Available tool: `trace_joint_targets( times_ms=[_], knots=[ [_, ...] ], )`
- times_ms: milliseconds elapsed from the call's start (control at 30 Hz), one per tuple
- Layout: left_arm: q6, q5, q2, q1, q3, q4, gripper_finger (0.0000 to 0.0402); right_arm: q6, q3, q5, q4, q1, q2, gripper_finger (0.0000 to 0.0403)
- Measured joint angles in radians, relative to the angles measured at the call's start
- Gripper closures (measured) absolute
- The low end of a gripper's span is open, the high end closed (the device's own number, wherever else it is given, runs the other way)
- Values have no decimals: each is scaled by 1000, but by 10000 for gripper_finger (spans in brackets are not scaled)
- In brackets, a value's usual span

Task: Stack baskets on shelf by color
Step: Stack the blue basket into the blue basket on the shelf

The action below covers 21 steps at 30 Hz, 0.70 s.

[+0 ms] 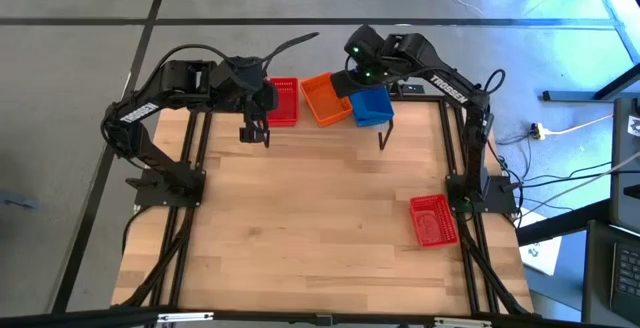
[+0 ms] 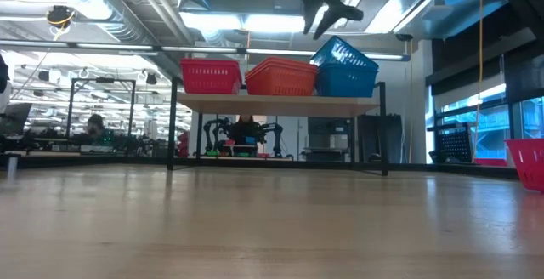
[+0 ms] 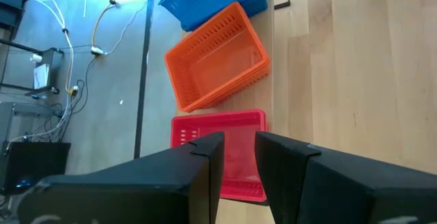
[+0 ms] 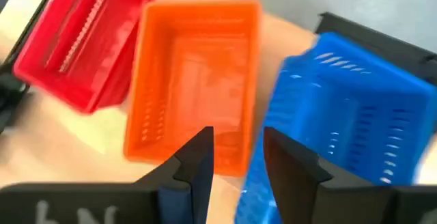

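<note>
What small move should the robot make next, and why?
Probably the right hand should lower and push the top blue basket flat: it sits tilted on the blue stack on the shelf, and the hand hangs open just above it.

High cam looks straight down; low cam sits at table level, facing shelf. Both wrist cams look down close on baskets.

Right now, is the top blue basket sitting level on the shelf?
No, the top blue basket is tilted, one end raised above the blue stack on the shelf.
</note>
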Motion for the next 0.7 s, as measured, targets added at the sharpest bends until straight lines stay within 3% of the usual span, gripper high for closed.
trace_joint_targets(
  times_ms=[133,300,700],
  knots=[
    [0,0,0,0,0,0,327,-26,-20,-25,14,0,13,307],
    [0,0,0,0,0,0,327,-63,-23,-14,34,-5,14,391],
    [0,0,0,0,0,0,327,-54,-88,-13,30,-20,15,398]
  ],
)
